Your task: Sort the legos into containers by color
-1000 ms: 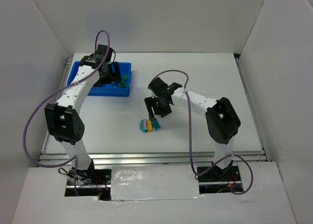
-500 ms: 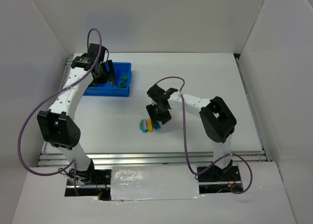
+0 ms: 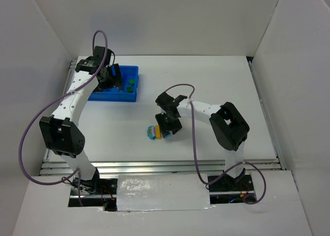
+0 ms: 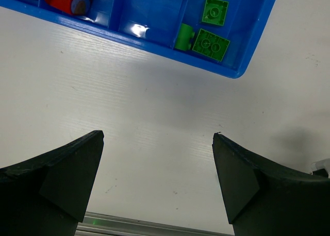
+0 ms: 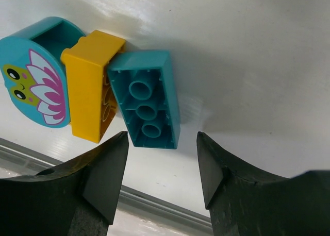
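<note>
Now my right pincer (image 5: 161,156) gapes empty over the teal brick (image 5: 147,107): looks light, rigid, slick; pinch its long sides.

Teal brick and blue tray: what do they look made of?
Teal brick: looks like moulded hard plastic, smooth with a slight sheen. Its hollow underside shows three round tubes. Blue tray: probably glossy plastic too, judging by the bright glare spot on its floor and the thin moulded dividers.

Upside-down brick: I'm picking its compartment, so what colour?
The upside-down brick is teal, clearest in the right wrist view.
</note>
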Controlling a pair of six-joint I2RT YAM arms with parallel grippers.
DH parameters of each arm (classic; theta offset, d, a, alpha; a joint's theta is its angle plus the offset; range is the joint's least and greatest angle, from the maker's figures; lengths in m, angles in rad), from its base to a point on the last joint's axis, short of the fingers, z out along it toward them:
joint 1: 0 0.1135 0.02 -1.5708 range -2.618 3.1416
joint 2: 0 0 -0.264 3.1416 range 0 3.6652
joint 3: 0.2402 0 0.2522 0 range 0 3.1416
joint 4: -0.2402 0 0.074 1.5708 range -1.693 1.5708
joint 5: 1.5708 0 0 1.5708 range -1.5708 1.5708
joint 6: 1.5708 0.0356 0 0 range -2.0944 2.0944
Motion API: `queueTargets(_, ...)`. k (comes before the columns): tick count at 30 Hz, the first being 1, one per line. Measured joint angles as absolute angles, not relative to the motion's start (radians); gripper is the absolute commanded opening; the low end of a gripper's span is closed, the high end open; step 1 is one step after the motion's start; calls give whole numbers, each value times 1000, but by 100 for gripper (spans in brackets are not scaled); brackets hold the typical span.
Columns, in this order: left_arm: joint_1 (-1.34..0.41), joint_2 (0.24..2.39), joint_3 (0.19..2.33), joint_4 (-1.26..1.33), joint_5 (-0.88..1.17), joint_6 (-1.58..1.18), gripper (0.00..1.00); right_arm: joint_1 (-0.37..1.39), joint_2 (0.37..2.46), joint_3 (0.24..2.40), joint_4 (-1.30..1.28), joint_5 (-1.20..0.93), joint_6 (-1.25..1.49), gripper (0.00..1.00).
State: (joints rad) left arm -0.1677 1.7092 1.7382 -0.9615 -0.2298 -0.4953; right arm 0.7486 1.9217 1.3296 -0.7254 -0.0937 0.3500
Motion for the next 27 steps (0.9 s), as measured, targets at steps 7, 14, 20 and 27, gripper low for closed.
queueTargets(7, -168, 1712, 1738, -962, -218, -492, 99, 770, 1950, 1372, -725, -94, 343, 46)
queueTargets(14, -168, 1725, 1738, -965, -202, -489, 100, 770, 1973, 1397, -725, -83, 347, 27)
queueTargets(20, -168, 1766, 1764, -973, -170, -471, 100, 765, 1973, 1399, -730, -58, 350, 1)
queueTargets(27, -168, 1801, 1839, -968, -44, -448, 99, 701, 1963, 1415, -737, -61, 356, 0)
